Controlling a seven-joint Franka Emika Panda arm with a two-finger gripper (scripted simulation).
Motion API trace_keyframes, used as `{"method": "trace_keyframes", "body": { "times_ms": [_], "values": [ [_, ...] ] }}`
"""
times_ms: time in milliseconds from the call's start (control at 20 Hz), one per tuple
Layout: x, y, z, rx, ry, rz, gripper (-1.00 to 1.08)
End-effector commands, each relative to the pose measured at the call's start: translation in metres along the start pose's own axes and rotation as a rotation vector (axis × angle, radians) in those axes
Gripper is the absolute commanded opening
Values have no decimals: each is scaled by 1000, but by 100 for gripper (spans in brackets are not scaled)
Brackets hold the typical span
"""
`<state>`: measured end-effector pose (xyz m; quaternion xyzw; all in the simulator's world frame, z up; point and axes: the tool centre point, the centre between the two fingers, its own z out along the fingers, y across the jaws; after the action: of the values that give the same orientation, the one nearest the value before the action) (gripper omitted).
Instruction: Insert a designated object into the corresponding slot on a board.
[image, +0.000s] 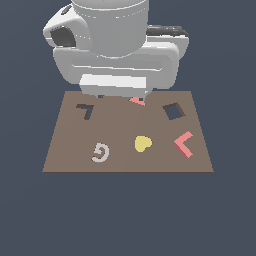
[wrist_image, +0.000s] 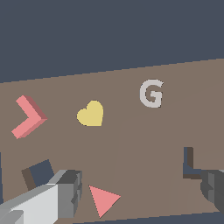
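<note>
Gripper (wrist_image: 140, 192) open, L-block (image: 184, 144) on board (image: 65, 150)

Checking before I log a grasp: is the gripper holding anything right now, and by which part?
Nothing is held. The gripper has its jaws spread; the pink L-block lies untouched on the board, and the pink triangle sits loose between the fingers.

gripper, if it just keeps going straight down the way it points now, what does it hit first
Most likely the pink triangle, which lies between the fingers of the open gripper in the wrist view. Depth is unclear, so a fingertip might meet the bare brown board beside it instead.
</note>
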<state>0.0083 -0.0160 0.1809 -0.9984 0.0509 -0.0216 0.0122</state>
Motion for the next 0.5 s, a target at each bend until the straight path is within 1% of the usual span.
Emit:
{"method": "trace_keyframes", "body": {
  "times_ms": [0, 250, 450],
  "values": [
    [0, 0, 0, 0, 0, 0, 100],
    [3, -5, 4, 0, -2, -21, 100],
    [10, -18, 14, 0, -5, -68, 100]
  ]
}}
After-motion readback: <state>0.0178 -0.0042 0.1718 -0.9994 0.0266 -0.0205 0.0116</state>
